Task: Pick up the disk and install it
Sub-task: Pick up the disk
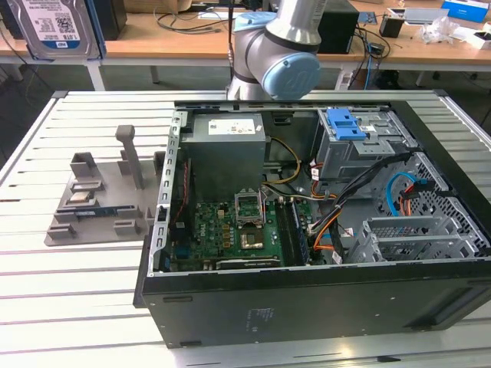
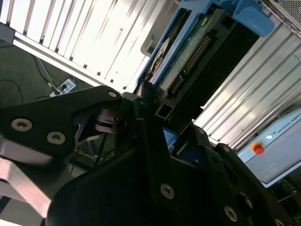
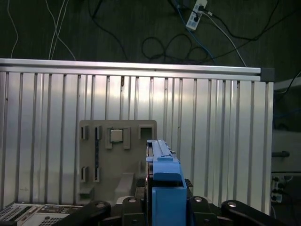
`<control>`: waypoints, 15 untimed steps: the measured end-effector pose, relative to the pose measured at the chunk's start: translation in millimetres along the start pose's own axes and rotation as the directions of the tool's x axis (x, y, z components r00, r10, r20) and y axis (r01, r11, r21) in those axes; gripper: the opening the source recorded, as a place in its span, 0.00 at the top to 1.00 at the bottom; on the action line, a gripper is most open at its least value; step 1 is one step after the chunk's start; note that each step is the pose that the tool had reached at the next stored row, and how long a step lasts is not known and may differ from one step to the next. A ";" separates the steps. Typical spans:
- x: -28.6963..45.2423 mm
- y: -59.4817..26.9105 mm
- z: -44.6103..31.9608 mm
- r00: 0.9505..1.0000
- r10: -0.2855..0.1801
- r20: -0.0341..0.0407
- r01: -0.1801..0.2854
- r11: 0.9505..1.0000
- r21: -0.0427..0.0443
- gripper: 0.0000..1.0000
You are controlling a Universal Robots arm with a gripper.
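disk point(image 1: 57, 27) — held high at the exterior view's far left, well off the bench point(image 1: 77, 307) | pincer point(image 2: 150, 101) clamped on it near one end, I'd guess so the blue rails stay free | holder point(image 3: 117, 160) below it | case point(image 1: 307, 230) lying open — easy access

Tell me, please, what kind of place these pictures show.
Probably a robotics laboratory for computer assembly. An open black metal computer case lies on a ribbed aluminium table, a grey-and-blue jointed robot arm stands behind it, and long wooden desks carry cables and equipment.
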State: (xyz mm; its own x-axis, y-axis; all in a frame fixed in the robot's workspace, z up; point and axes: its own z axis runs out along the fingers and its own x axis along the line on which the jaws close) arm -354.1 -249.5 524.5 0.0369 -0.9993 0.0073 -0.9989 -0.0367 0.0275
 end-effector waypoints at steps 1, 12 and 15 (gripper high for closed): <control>0.8 -1.9 0.0 1.000 0.000 0.000 0.000 1.000 0.000 0.63; 10.4 -42.6 -0.9 1.000 0.000 0.000 0.000 1.000 -0.004 0.63; 12.0 -54.4 -1.2 1.000 0.000 0.000 0.000 1.000 -0.005 0.63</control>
State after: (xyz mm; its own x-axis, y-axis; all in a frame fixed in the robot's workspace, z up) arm -299.4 -259.5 524.2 0.0369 -0.9993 0.0071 -0.9988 -0.0366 0.0326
